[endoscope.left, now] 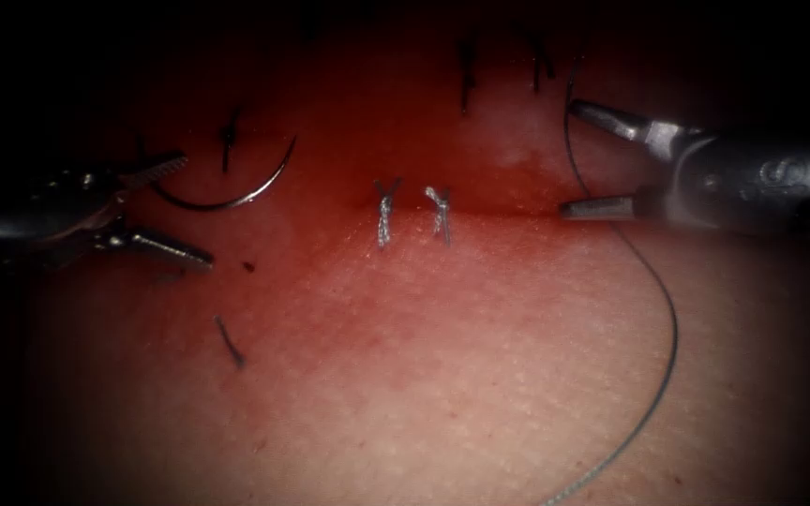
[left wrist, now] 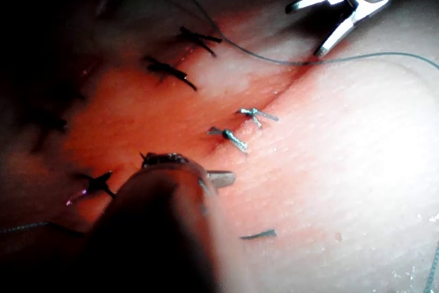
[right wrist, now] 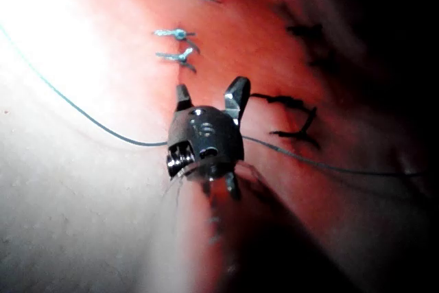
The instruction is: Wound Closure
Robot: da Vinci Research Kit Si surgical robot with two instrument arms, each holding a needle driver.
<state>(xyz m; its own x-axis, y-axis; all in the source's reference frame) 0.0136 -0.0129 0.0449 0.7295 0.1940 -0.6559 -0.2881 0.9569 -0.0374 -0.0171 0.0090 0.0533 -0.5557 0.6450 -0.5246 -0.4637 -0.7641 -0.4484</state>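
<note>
Endoscope view, inspector one: left arm's tool (endoscope.left: 185, 208) sits at the left of the tissue (endoscope.left: 442, 375), jaws spread wide and holding nothing. Confirm?

Inspector two: Confirmed. The curved needle (endoscope.left: 236, 199) lies free on the tissue surface just beside the upper jaw, at the left end of the cut (endoscope.left: 508, 211). Whether its point touches that jaw, I cannot tell. It is not seated in the tissue.

Inspector one: Right arm's tool (endoscope.left: 578, 159)?

Inspector two: Jaws parted, gripping nothing. The thread (endoscope.left: 672, 328) runs down between the two jaws, then sweeps in a long arc across the pale tissue toward the lower edge. The right wrist view shows the same tool (right wrist: 209, 97) with both jaw tips apart and the thread (right wrist: 75, 111) passing under it.

Inspector one: Other items?

Inspector two: Two pale knotted stitches (endoscope.left: 412, 214) stand across the cut, side by side near the middle. Dark stitches (left wrist: 182, 56) sit on the far side of the cut. One cut end of thread (endoscope.left: 229, 341) lies loose below the left tool.
</note>
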